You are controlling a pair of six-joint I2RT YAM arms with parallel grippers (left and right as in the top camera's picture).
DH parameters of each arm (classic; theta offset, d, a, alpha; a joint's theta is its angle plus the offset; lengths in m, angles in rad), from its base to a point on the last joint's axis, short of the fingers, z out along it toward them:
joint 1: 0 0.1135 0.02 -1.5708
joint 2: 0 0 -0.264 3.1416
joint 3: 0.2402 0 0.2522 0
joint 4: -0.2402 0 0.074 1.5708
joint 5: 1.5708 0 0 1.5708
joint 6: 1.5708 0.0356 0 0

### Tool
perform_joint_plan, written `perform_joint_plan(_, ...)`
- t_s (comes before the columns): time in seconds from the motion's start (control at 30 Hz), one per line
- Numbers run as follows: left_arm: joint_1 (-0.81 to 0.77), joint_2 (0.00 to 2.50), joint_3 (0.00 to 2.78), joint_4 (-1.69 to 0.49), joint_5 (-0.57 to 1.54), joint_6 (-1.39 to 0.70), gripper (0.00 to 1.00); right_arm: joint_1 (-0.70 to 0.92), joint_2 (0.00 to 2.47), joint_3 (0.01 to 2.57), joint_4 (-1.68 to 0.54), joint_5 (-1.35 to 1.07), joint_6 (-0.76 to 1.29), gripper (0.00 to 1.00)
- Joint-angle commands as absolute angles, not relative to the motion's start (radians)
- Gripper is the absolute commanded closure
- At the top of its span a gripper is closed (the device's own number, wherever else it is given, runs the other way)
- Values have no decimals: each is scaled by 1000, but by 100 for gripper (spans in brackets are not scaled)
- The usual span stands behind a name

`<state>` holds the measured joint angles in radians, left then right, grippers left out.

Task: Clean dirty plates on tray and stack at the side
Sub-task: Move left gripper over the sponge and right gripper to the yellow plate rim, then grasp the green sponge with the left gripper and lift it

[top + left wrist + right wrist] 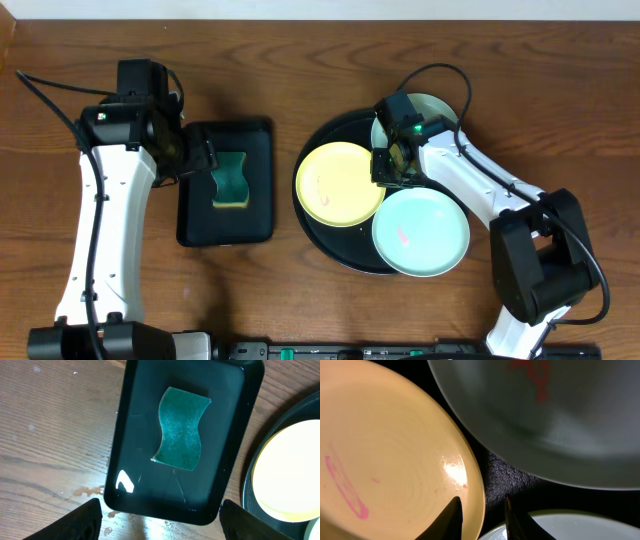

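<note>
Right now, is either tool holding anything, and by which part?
Nothing is held. The left tool hovers open above the sponge; the right tool straddles the rim of the yellow plate, closing.

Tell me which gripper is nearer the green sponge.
Left. The left gripper hangs just beside the sponge, over the rectangular tray. The right gripper is far off over the round tray, at the yellow plate rim.
</note>
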<state>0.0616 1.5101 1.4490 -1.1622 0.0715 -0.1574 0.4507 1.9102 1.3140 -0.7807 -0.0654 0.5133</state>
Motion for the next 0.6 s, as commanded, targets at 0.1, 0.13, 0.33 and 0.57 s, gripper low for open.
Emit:
perform_joint_plan(0.1,60,1516,1470,-1162,59,-163,24,478,1961,1329,-772,-33,523,75)
perform_joint_plan(0.13,60,1516,1470,-1161,59,-163,24,478,1966,1329,-770,-34,522,75)
perform_joint_plan(0.33,60,1516,1470,-1160,59,-163,24,479,2000,1329,-745,-34,519,77)
perform_joint_plan(0.57,60,1516,1459,-1140,59,-163,24,482,2025,1329,-704,-34,519,90)
